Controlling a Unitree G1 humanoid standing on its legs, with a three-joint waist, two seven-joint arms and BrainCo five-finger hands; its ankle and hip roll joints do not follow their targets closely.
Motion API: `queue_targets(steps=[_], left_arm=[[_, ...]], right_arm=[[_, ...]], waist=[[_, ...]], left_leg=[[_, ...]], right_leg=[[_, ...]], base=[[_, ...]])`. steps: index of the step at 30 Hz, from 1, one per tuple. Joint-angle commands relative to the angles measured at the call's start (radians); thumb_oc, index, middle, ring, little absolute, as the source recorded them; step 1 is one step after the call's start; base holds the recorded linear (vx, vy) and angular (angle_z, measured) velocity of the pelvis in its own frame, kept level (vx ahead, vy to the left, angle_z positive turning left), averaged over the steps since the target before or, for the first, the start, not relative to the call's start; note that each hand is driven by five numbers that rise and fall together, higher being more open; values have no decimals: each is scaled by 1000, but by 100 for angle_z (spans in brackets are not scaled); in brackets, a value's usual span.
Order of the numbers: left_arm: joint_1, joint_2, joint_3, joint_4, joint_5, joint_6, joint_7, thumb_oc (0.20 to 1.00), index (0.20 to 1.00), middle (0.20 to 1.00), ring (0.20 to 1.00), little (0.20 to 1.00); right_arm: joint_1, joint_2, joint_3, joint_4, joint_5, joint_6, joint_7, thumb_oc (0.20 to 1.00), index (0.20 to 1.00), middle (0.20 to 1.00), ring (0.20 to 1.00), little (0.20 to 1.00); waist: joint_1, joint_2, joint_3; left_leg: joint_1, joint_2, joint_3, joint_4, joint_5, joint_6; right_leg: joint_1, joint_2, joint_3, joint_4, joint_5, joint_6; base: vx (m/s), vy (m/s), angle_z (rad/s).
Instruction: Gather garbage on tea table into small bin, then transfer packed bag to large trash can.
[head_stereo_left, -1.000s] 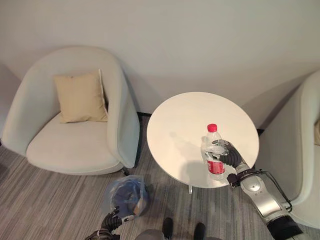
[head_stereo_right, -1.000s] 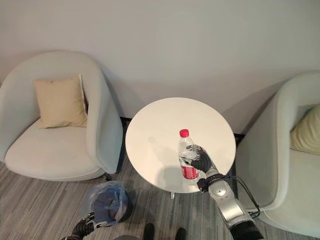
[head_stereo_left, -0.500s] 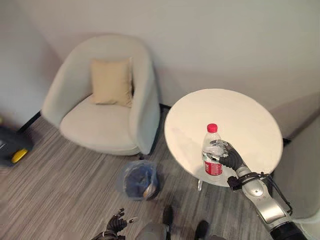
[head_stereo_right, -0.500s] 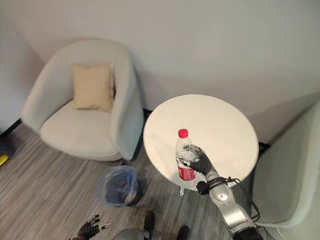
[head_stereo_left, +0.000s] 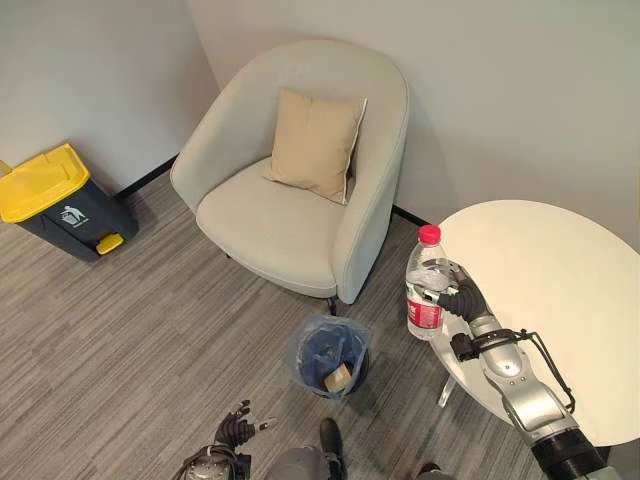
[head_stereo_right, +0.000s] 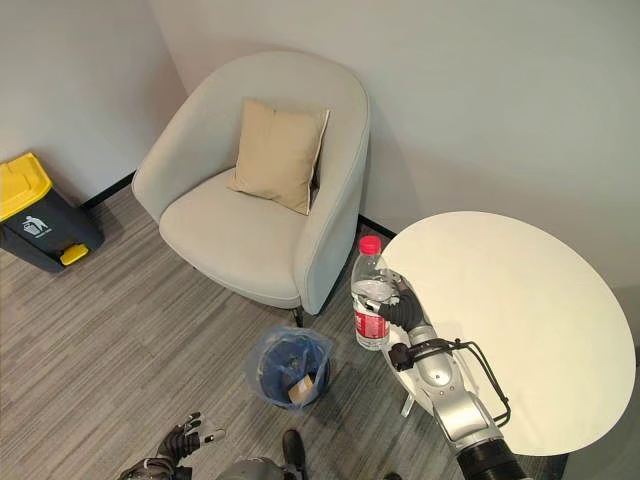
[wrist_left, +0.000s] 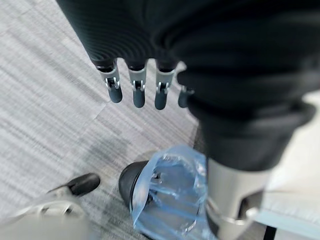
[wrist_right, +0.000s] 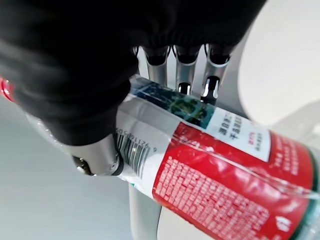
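Observation:
My right hand (head_stereo_left: 462, 303) is shut on a clear plastic bottle (head_stereo_left: 424, 284) with a red cap and red label, holding it upright in the air just past the left edge of the round white tea table (head_stereo_left: 560, 300). The right wrist view shows fingers (wrist_right: 182, 65) curled round the bottle (wrist_right: 220, 170). The small bin (head_stereo_left: 330, 356) with a blue bag stands on the floor below and left of the bottle, with some rubbish inside. My left hand (head_stereo_left: 238, 432) hangs low at the bottom edge, fingers (wrist_left: 137, 92) straight, over the floor, left of the bin (wrist_left: 167, 192). The large grey trash can (head_stereo_left: 55, 200) with a yellow lid stands at the far left.
A pale armchair (head_stereo_left: 300, 190) with a beige cushion (head_stereo_left: 315, 145) stands against the wall behind the small bin. Grey striped carpet (head_stereo_left: 130, 330) stretches between the armchair and the large trash can.
The camera has swung left, bringing the large trash can into view. The bottle, still in my right hand, now hangs past the table's left edge instead of over it.

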Motion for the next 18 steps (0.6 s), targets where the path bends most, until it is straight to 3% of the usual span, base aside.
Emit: queue_targets(steps=[1, 3, 4, 5, 9, 11, 12, 13, 14, 15, 16, 18], left_arm=[[8, 22, 2, -44, -1, -33, 20, 1000, 1000, 1000, 1000, 1000], [7, 21, -2, -40, 5, -33, 19, 1000, 1000, 1000, 1000, 1000], [2, 24, -8, -32, 10, -35, 14, 1000, 1000, 1000, 1000, 1000], [6, 23, -6, -33, 13, -35, 14, 1000, 1000, 1000, 1000, 1000], [27, 15, -7, 17, 40, -22, -3, 1000, 1000, 1000, 1000, 1000], [-5, 22, -23, 26, 36, -23, 15, 1000, 1000, 1000, 1000, 1000], [-52, 31, -51, 6, 13, -30, 37, 1000, 1000, 1000, 1000, 1000], [-84, 32, -66, 2, -16, -37, 58, 1000, 1000, 1000, 1000, 1000], [-108, 34, -81, -4, -41, -42, 77, 1000, 1000, 1000, 1000, 1000], [-128, 31, -94, -12, -57, -45, 90, 1000, 1000, 1000, 1000, 1000], [-174, 34, -117, -26, -85, -53, 115, 1000, 1000, 1000, 1000, 1000], [-220, 39, -131, -37, -101, -58, 128, 1000, 1000, 1000, 1000, 1000]], right_arm=[[-62, -24, -8, -58, -21, -57, 6, 200, 200, 200, 200, 200], [-62, -27, -1, -57, -23, -57, 8, 200, 200, 200, 200, 200], [-42, -40, 3, -60, -42, -52, 22, 200, 200, 200, 200, 200], [-38, -43, 4, -60, -49, -52, 26, 200, 200, 200, 200, 200], [-42, -93, 60, -31, -103, -46, 63, 200, 200, 200, 200, 200], [-117, -92, 117, 3, -115, -44, 44, 200, 200, 200, 200, 200], [-203, -74, 148, 47, -116, -38, 8, 200, 200, 200, 200, 200], [-262, -55, 164, 85, -110, -33, -26, 200, 200, 200, 200, 200], [-307, -36, 166, 116, -102, -28, -63, 200, 200, 200, 200, 200], [-338, -22, 164, 135, -102, -16, -95, 200, 200, 200, 200, 200], [-405, -10, 163, 177, -103, -8, -149, 200, 200, 200, 200, 200], [-468, -3, 165, 216, -103, -3, -186, 200, 200, 200, 200, 200]], waist=[[-20, 0, 1], [-25, 0, 5], [-43, -10, 15], [-45, -13, 15], [-18, -25, 4], [-3, -23, 54], [8, -9, 121], [17, 5, 146], [24, 18, 161], [28, 23, 171], [30, 35, 195], [33, 38, 205]], left_leg=[[-43, 28, -94, 76, -83, -80], [-34, 21, -111, 67, -84, -76], [-26, -5, -174, 64, -87, -72], [-35, -9, -186, 73, -86, -71], [-52, -15, -241, 87, -80, -102], [-114, -12, -262, 126, -74, -114], [-226, -10, -278, 197, -67, -121], [-311, -7, -285, 252, -70, -120], [-393, -16, -293, 303, -71, -116], [-463, -19, -296, 367, -106, -119], [-592, -16, -290, 439, -109, -113], [-711, -16, -290, 508, -116, -107]], right_leg=[[-70, 163, 150, -107, -71, -34], [-86, 178, 178, -128, -58, -37], [-126, 225, 282, -161, -37, -33], [-127, 227, 293, -170, -25, -30], [-35, 223, 216, -275, -17, -52], [-67, 211, 178, -253, -25, -62], [-173, 189, 154, -164, -33, -76], [-269, 172, 145, -69, -61, -88], [-353, 156, 137, 12, -89, -99], [-429, 141, 149, 99, -137, -104], [-567, 118, 158, 197, -155, -111], [-691, 101, 177, 286, -176, -120]], base=[[83, 30, 27], [78, -9, 42], [70, -40, 48], [98, -90, 79], [59, -144, 135], [-263, -97, 88], [-461, -31, 55], [-421, 12, 50], [-142, 27, 56], [-136, 70, 67], [-98, 61, 55], [-138, 63, 14]])
